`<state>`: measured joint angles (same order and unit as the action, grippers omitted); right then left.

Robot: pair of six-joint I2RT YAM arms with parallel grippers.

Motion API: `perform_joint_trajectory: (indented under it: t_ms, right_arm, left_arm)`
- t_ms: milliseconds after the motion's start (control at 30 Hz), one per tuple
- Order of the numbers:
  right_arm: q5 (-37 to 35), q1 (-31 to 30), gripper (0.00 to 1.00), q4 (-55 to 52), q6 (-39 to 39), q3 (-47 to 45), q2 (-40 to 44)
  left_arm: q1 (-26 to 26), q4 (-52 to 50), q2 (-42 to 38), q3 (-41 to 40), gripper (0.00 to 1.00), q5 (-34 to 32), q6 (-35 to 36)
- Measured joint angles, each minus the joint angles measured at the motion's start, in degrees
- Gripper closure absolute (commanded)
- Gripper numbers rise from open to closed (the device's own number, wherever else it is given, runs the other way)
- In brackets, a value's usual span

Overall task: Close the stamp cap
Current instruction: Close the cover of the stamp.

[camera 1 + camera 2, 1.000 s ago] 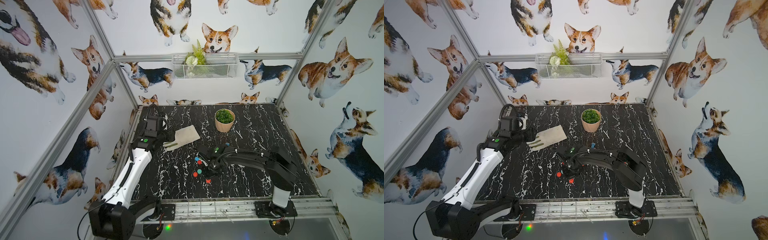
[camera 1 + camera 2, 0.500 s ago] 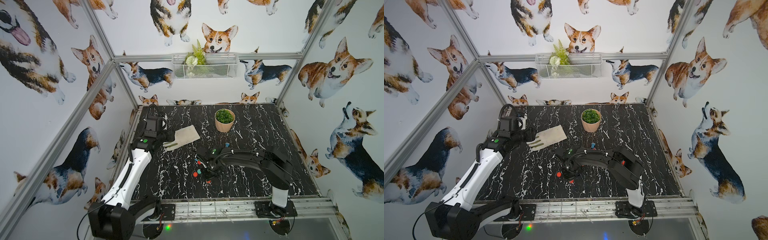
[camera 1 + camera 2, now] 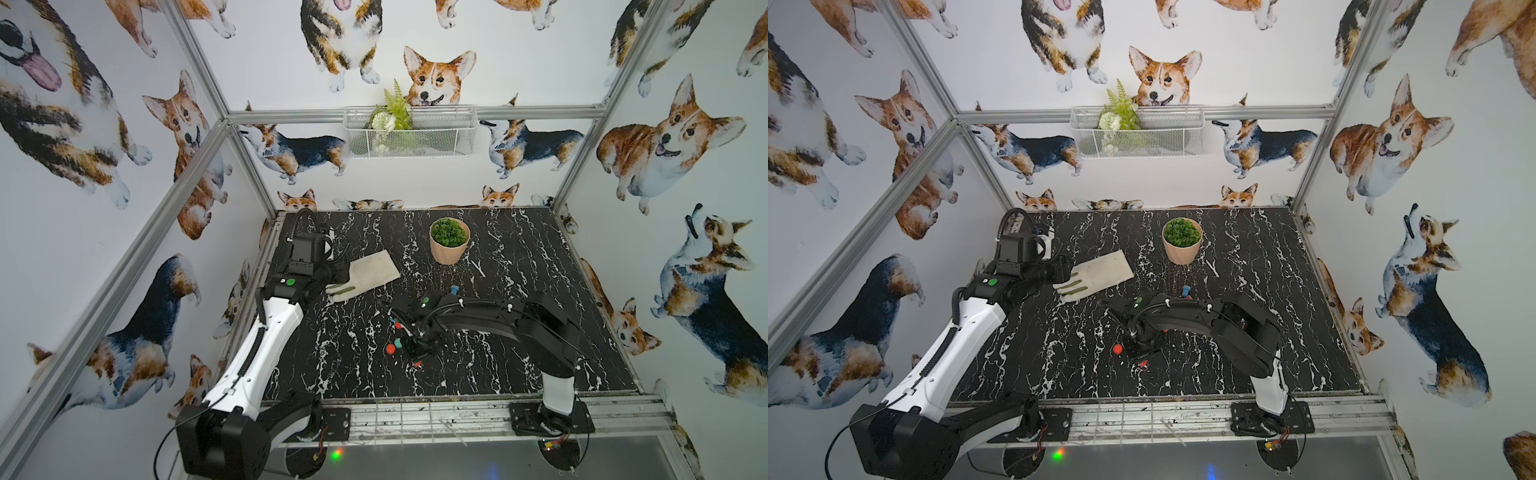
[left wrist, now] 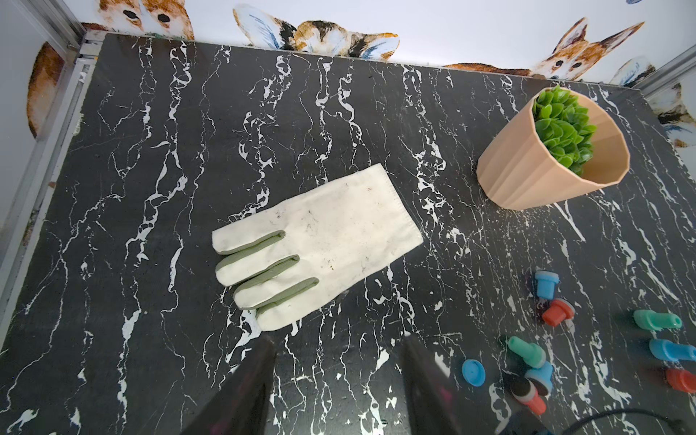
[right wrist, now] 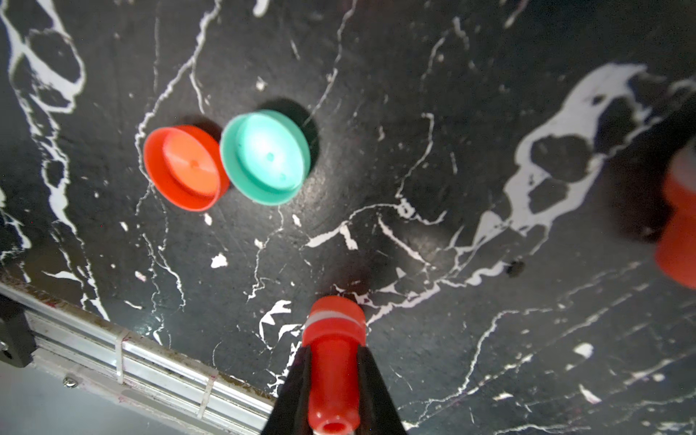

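Right gripper point(image 5: 334, 350) is clamped on the stem of the red stamp point(image 5: 333, 320), head pointing down at the table point(image 3: 519, 249). Can't tell if it touches the surface. With the back wall as 12, the stamp is at about 7 o'clock from table centre, near the front rail. The red cap point(image 5: 184, 167) lies loose, hollow side up, at my 9 o'clock in both top views. The teal cap point(image 5: 265, 158) sits tight against it, on its 1 o'clock side. Left gripper point(image 4: 339, 342) has its jaws apart and empty, parked by the glove point(image 4: 320, 241) at the table's 10 o'clock, so it can't brace anything.

Risks:
- Teal rim crowds the red cap. An off-centre descent lands on teal or tips the red cap over.
- The cap is unsecured on slick marble, so any sideways push probably skids it instead of seating it.
- I only hold a narrow stem, so press force could pivot the stamp in my jaws.
- A second red stamp point(image 5: 678, 226) lies close beside my wrist and I could knock it while traversing.

Versus a second ago: my elbow has swung toward 9 o'clock. Stamp, both caps and left arm are unchanged.
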<state>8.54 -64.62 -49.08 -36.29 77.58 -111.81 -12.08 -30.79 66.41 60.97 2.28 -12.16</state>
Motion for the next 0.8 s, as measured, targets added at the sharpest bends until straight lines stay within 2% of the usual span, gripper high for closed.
perform_joint_trajectory:
  t_ms: [467,800]
  right_arm:
    - [-4.94,-2.95,1.0,-6.6,0.39,6.38,-6.08]
    - [-5.81,-3.58,1.0,-6.6,0.44,6.38,-6.19]
  left_arm:
    - [0.0,0.0,-0.09,-0.04,0.43,-0.02,0.04]
    - [0.0,-0.02,-0.22,-0.2,0.43,-0.63,0.17]
